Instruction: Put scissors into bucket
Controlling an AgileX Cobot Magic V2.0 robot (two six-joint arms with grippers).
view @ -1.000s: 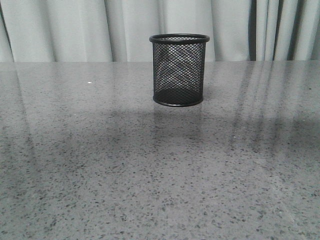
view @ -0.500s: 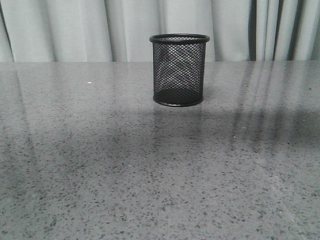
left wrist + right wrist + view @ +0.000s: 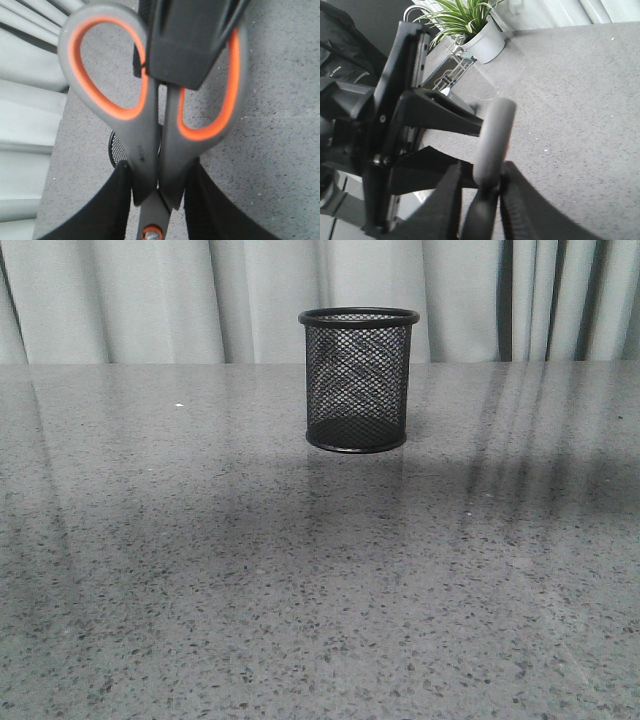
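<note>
The scissors [image 3: 150, 130], grey handle loops lined in orange, hang in the air over the table. My left gripper [image 3: 159, 167] is shut on them, its fingers pressing the handle edges just above the pivot. A finger [image 3: 185, 50] of my right gripper lies flat across the loops. In the right wrist view the scissors [image 3: 492, 140] show edge-on, with my right gripper [image 3: 482, 170] shut on their flat sides. The bucket [image 3: 358, 380], a black mesh cup, stands upright at the table's far middle; a sliver of the bucket [image 3: 117, 150] shows behind the handles. Neither gripper appears in the front view.
The speckled grey table [image 3: 300, 590] carries soft shadows across its middle. Pale curtains [image 3: 150, 300] hang behind it. Off the table's side, the right wrist view shows a potted plant [image 3: 480, 30] and a wire rack [image 3: 455, 65].
The bucket has not moved. Only the soft shadows on the table have shifted slightly.
</note>
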